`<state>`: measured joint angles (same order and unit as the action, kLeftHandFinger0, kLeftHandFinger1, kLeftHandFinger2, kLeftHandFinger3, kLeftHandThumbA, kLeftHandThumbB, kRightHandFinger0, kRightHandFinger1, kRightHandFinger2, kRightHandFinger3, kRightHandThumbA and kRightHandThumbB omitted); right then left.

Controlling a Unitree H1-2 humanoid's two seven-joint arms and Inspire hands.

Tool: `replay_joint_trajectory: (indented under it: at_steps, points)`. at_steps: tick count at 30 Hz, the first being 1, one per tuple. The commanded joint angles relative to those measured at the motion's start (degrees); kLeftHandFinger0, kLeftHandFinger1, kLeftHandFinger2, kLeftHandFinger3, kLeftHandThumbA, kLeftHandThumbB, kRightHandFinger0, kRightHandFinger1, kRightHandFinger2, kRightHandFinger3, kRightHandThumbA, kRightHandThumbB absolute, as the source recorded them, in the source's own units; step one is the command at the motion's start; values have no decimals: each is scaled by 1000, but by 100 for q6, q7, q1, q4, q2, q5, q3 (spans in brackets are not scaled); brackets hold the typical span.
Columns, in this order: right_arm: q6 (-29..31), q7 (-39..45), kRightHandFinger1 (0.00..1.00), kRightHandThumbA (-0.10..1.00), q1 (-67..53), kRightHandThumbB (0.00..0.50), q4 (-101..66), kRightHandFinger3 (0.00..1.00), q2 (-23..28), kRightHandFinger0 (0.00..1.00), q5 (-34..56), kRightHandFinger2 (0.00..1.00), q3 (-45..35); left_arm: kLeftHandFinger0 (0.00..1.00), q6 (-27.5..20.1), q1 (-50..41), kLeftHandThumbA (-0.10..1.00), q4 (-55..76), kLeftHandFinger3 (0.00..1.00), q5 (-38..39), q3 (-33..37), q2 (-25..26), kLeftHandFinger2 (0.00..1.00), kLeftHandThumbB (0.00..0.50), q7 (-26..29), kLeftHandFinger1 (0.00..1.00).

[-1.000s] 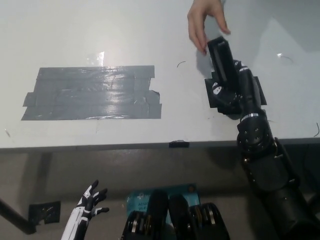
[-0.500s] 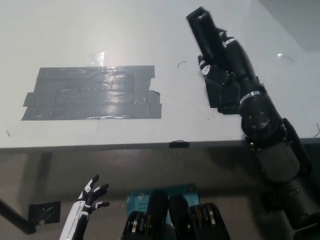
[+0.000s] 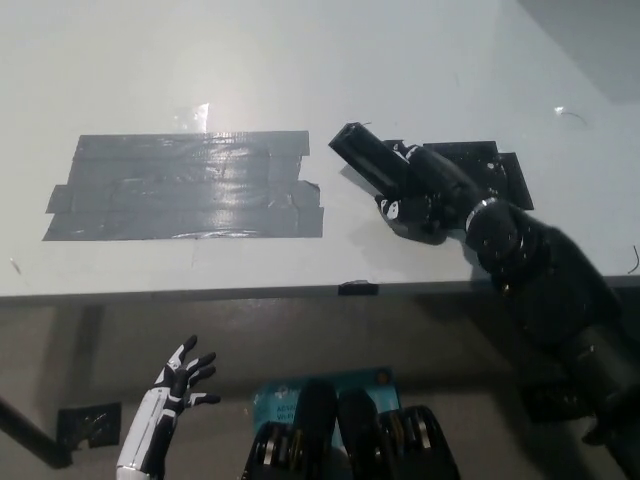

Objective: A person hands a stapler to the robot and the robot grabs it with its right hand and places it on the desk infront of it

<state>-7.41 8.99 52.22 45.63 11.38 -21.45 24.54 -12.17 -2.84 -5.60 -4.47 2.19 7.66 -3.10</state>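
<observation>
Over the desk (image 3: pixel 150 60), just right of the grey tape (image 3: pixel 185 187), my right hand (image 3: pixel 425 195) clasps the stapler (image 3: pixel 368 160) — its long axis pointing up-left; my left hand (image 3: pixel 180 385) hangs spread below the edge.

One head camera, looking steeply down

A single view looks from the robot's head steeply down onto the table (image 3: pixel 300 60), whose near edge runs straight across below mid-picture. The tabletop fills the upper part at middling closeness; floor shows beneath that edge. The far right corner is cut off at top right
</observation>
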Motion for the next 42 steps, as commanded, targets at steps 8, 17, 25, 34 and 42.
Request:
replay_joint_trajectory:
  at_steps: [8, 17, 25, 34, 42]
  points:
    - [-409, 1587, 1000, 513, 532, 433, 97, 1000, 585, 992, -202, 1000, 521, 642, 78, 111, 1000, 232, 1000, 82, -14, 140, 864, 475, -152, 855]
    - [-429, 2557, 1000, 718, 731, 500, -401, 1000, 814, 1000, 226, 1000, 369, 619, 49, 132, 1000, 197, 1000, 112, 4, 113, 859, 462, -181, 839]
    - [-733, 2923, 1000, 824, 926, 500, -1331, 1000, 1032, 1000, 593, 1000, -58, 591, 89, 72, 1000, 232, 1000, 87, 17, 115, 866, 484, -182, 824]
    - [-1195, 3002, 1000, 862, 1489, 500, -2412, 1000, 1281, 1000, 1319, 1000, -1228, 574, 60, 161, 1000, 154, 1000, 165, 10, 70, 864, 484, -187, 819]
    - [-1952, 2851, 1000, 806, 1564, 500, -4312, 1000, 1556, 1000, 1564, 1000, -2200, 593, 68, 205, 1000, 171, 1000, 177, 24, 81, 871, 481, -207, 831]
